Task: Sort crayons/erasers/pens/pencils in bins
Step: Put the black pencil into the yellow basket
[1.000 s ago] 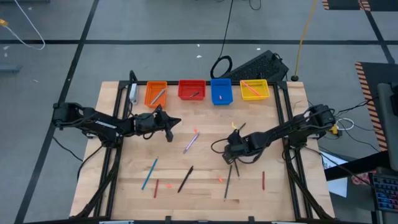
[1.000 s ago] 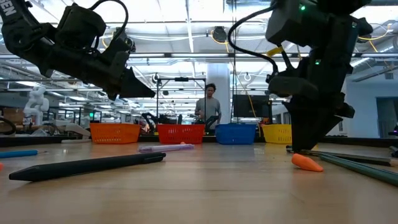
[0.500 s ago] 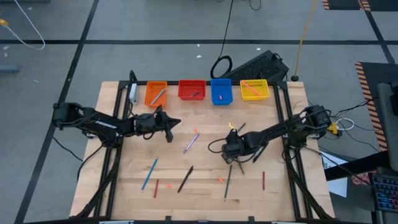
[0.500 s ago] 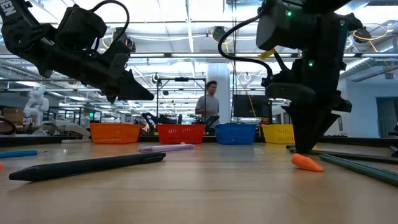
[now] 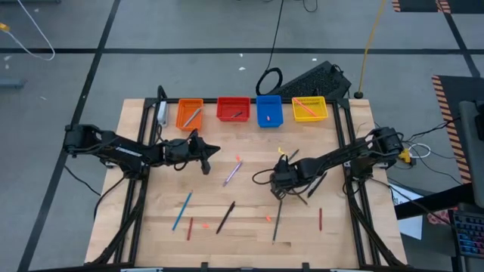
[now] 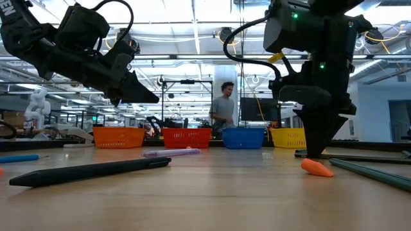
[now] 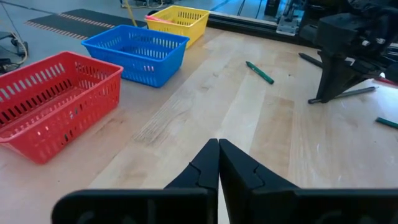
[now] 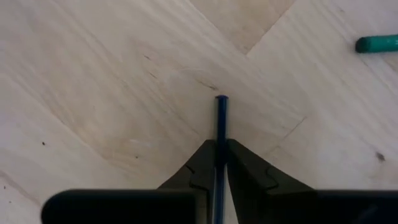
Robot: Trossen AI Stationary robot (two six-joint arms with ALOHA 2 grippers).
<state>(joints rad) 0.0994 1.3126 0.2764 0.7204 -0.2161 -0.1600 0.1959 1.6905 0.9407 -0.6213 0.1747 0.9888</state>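
Four bins stand in a row at the far edge: orange point(image 5: 190, 113), red point(image 5: 233, 109), blue point(image 5: 268, 110) and yellow point(image 5: 308, 109). A light blue pen point(image 5: 181, 210), a black pen point(image 5: 225, 217), a purple pen point(image 5: 231, 174), a dark green pencil point(image 5: 277, 221), red crayons point(image 5: 190, 228) point(image 5: 320, 218) and an orange-red eraser point(image 6: 316, 167) lie flat on the wood. My right gripper point(image 5: 279, 186) points down at the table's middle right, shut on a thin dark stick point(image 8: 221, 115). My left gripper point(image 5: 209, 149) hovers shut, holding nothing, near the orange bin. My right gripper pinches the thin dark stick between its two fingertips point(image 8: 202, 155), coming from above and pointing down. The stick runs through the gap, and its free end point(image 8: 221, 99) reaches out past the fingertips over the wood. Whether it is lifted off the table I cannot tell.
Another green stick point(image 7: 260, 73) lies between my grippers and the yellow bin. Dark sticks point(image 6: 350, 158) lie right beside my right gripper. A large black object sits behind the bins. A person point(image 6: 224, 114) stands in the room beyond the table.
My right gripper has edged a little, still pointing down close to the wood.
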